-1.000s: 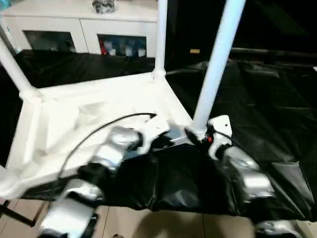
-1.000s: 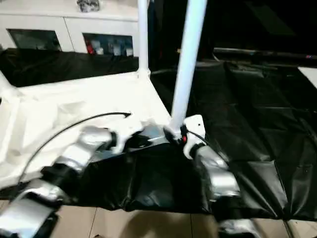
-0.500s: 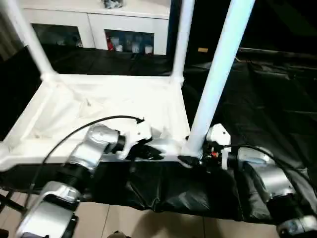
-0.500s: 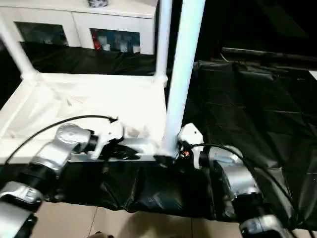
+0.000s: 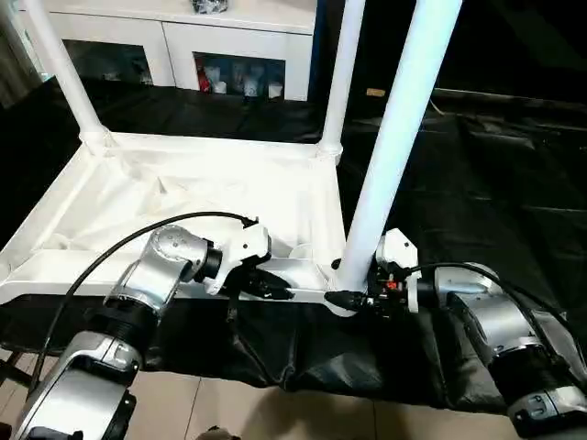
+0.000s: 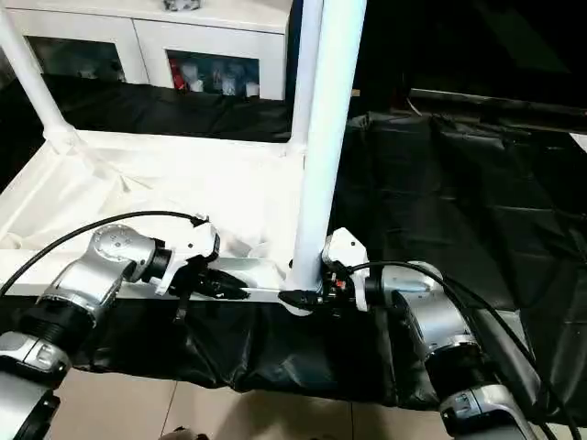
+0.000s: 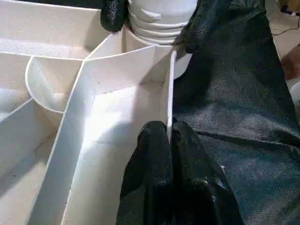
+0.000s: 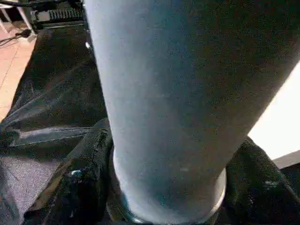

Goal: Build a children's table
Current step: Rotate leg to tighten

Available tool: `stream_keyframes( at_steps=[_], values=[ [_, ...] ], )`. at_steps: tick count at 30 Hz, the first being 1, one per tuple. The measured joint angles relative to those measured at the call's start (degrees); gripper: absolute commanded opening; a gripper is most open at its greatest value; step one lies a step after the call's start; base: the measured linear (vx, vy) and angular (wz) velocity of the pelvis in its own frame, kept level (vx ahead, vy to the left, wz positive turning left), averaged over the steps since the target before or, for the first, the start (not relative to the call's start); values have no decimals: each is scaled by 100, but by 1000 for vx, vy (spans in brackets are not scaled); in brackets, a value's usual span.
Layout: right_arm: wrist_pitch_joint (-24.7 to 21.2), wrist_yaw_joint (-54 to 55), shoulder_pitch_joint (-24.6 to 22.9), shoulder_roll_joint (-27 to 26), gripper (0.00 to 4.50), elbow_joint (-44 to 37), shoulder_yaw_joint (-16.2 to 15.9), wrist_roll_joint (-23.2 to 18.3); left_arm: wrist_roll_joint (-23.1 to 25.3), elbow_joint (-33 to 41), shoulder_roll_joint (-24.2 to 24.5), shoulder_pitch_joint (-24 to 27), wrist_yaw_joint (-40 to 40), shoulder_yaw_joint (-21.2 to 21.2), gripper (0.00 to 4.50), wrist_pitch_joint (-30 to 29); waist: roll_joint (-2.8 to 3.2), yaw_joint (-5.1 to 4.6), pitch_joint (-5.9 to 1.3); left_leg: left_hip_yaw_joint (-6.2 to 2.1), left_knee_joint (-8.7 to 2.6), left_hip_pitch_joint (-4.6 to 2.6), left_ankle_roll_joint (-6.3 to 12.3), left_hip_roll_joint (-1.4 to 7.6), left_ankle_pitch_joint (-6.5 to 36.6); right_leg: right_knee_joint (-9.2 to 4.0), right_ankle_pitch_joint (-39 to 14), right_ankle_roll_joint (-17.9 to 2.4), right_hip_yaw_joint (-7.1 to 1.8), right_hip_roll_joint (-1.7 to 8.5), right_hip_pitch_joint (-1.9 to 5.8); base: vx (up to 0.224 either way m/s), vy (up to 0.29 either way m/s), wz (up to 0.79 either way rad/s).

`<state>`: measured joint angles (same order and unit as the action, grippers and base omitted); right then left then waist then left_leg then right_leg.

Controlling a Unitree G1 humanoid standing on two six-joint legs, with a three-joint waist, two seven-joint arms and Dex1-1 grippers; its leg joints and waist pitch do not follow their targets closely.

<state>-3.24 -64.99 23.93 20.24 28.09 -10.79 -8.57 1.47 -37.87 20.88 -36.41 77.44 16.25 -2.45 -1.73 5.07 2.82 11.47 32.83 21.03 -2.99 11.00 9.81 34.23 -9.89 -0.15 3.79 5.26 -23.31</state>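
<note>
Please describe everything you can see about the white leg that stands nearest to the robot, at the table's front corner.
The near leg is a long, round, smooth white plastic tube, leaning slightly. Its ridged lower end sits in the corner socket of the upturned table top, which lies on black sheeting. The right claw has a black finger on each side of its base. The left claw is shut on the top's thin front wall beside it.

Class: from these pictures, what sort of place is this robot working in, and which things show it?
Probably an indoor room set up as a work or test area: a white cabinet with glass doors at the back, black sheeting spread under the upturned children's table, and tiled floor in front.
</note>
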Motion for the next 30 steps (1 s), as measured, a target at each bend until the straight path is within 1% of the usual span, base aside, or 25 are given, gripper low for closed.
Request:
stream_keyframes(
  at_steps=[5, 9, 11, 13, 15, 16, 19, 21, 22, 24, 28, 30],
  values=[
    [-73, 1628, -28, -518, 272, 218, 488, 208, 226, -322, -446, -236, -1057, -70, 0, -170, -2, -38, 1, 1, 15, -1, -1, -3, 0, 5, 3, -4, -9, 2, 1, 0, 0, 0],
    [-144, 3247, 26, -1198, 272, 396, 925, 318, 438, -385, -840, -308, -1912, -159, 0, -394, 21, -44, -13, 1, 8, -5, -2, -3, 0, 3, 2, -3, -8, 2, 1, 0, 0, 0],
    [-155, 3923, 113, -1388, 272, 510, 1029, 422, 512, -448, -1063, -345, -2307, -170, 0, -500, 46, -38, -29, 2, 7, -6, -2, -6, 1, -5, 2, -3, -9, 2, 7, 0, 0, 0],
    [-100, 4429, 153, -1537, 272, 594, 1059, 543, 588, -477, -1200, -346, -2558, -167, 0, -527, 68, -26, -42, 1, 7, -12, -1, -7, 1, -8, 2, -3, -9, 2, 15, 0, 0, 0],
    [-11, 4677, 154, -1614, 272, 631, 1060, 639, 630, -483, -1243, -342, -2646, -141, 0, -526, 71, -16, -44, -1, 7, -15, -2, -6, 0, -8, 1, -1, -8, 2, 17, 0, 0, 0],
    [30, 4756, 154, -1650, 341, 650, 1060, 660, 639, -475, -1247, -330, -2658, -132, 0, -526, 74, -19, -46, -1, 7, -16, -2, -7, 0, -8, 0, 0, -8, 2, 18, 0, 0, 0],
    [89, 4766, 153, -1686, 347, 656, 1059, 709, 658, -398, -1241, -304, -2636, -131, 0, -547, 73, -34, -45, -1, 7, -12, -2, -7, 1, -14, 0, 2, -9, 2, 17, 0, 0, 0],
    [89, 4541, 151, -1638, 377, 632, 1057, 668, 643, -282, -1164, -245, -2490, -135, 0, -544, 74, -62, -45, -1, 6, -7, -2, -7, 3, -15, 0, 1, -8, 2, 15, 0, 0, 0],
    [89, 4257, 150, -1556, 386, 613, 1035, 624, 596, -245, -1095, -233, -2355, -137, 0, -541, 74, -70, -44, -1, 2, -3, -3, -7, 3, -14, 0, 1, -7, 2, 10, 0, 0, 0],
    [98, 3838, 151, -1412, 409, 584, 939, 576, 489, -167, -971, -195, -2072, -142, 0, -511, 80, -60, -40, -2, -6, 1, -3, -5, 3, -13, 0, 1, -3, 0, 4, 0, 0, 0],
    [215, 2829, 142, -1074, 409, 521, 668, 415, 325, -119, -661, -141, -1500, -142, 0, -311, 85, -16, -37, -3, -9, 1, -3, 0, 1, -10, -1, 1, 0, -4, 1, 0, 0, 0],
    [214, 2375, 77, -872, 409, 422, 597, 352, 279, -117, -573, -131, -1278, -142, 0, -275, 79, -10, -33, -2, -5, 2, -3, -2, 1, -11, 0, 0, -1, -3, 2, 0, 0, 0]
  ],
)
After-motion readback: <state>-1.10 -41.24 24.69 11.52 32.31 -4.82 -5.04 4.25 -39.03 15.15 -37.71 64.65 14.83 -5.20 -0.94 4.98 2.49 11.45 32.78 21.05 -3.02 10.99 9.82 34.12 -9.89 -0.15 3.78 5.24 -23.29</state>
